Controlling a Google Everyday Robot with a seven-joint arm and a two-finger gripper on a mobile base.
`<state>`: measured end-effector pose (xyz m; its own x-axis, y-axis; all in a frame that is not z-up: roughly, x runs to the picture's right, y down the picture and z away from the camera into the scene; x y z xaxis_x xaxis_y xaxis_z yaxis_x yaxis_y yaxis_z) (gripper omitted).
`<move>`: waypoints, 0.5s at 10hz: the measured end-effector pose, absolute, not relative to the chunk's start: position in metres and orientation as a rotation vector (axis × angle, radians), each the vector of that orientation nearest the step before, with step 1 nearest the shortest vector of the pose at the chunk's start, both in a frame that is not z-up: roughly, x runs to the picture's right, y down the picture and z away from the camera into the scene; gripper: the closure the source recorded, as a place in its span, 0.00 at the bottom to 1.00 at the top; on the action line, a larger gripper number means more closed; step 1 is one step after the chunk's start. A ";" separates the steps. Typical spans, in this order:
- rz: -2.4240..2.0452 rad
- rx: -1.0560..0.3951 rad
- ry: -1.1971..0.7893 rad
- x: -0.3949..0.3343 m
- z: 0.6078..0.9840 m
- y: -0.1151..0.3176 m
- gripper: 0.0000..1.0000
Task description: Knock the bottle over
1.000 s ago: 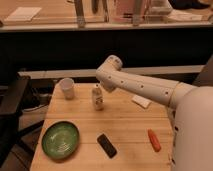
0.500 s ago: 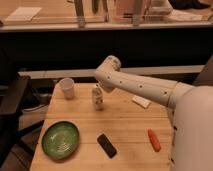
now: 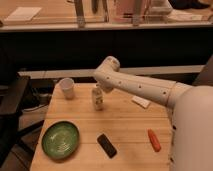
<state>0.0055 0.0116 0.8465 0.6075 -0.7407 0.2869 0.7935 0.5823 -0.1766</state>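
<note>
The bottle (image 3: pixel 98 98) stands upright toward the far side of the wooden counter (image 3: pixel 127 125), so the knocking is not yet done; I think a sideways push is what is left. The bottle is small, pale and smooth, with a narrow neck and a dull label band. The gripper (image 3: pixel 101 89), its fingers pressed together, hangs just at the bottle's top. To the left stands a white paper cup (image 3: pixel 67 88), and nearer lies a round green plate (image 3: pixel 60 140).

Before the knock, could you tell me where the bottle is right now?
In the camera view, the bottle stands upright near the back edge of the table, right of the white cup, with the shut gripper at its neck.
</note>
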 end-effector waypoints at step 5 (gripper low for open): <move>-0.902 -0.296 -0.198 0.003 0.848 0.013 1.00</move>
<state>0.0027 0.0129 0.8483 0.6057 -0.7401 0.2922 0.7944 0.5834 -0.1690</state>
